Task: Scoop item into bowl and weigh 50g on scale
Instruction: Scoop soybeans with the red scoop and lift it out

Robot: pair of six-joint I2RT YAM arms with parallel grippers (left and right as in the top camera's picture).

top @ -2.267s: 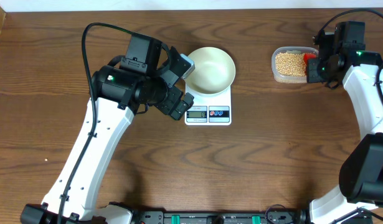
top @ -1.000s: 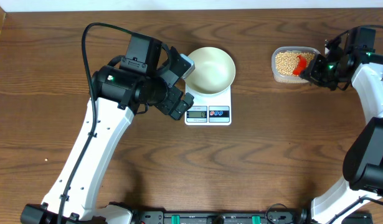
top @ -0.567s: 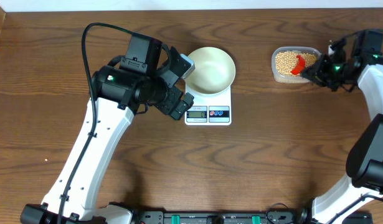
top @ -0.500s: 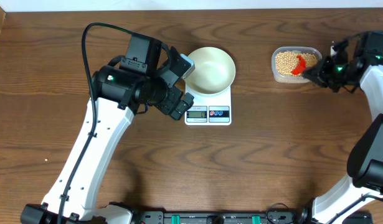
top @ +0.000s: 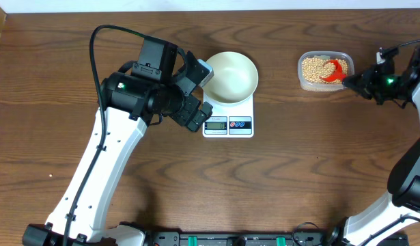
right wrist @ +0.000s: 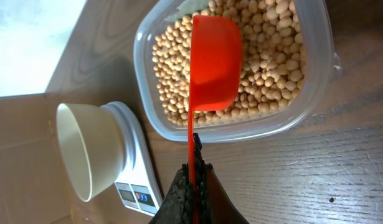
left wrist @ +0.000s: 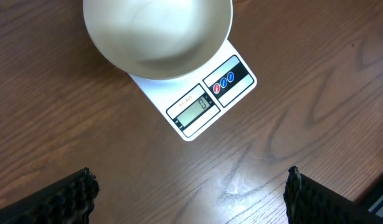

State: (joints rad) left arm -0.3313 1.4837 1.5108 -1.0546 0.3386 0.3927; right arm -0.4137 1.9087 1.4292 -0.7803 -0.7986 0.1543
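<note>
Right fingers [right wrist: 179, 196] are clamped shut on the red scoop [right wrist: 213, 56] handle. The scoop cup is held at the beans [right wrist: 266, 74] in the clear tub [right wrist: 144, 93]; contact can't be resolved, and the tub's far end is cropped. Further off, the white bowl [left wrist: 157, 37] is seated on the scale [left wrist: 210, 102], its platform mostly covered and its display hard to read. Left fingers [left wrist: 70, 196] are spread wide over the worktop [left wrist: 291, 74], with only the tips seen.

Empty white bowl [top: 229, 76] upright on white scale [top: 228, 125]; tan beans [top: 312, 67] inside clear tub [top: 317, 87], well apart.

Red scoop [right wrist: 213, 62], tan beans [right wrist: 272, 68], white bowl [left wrist: 157, 34] and scale [left wrist: 200, 107].
</note>
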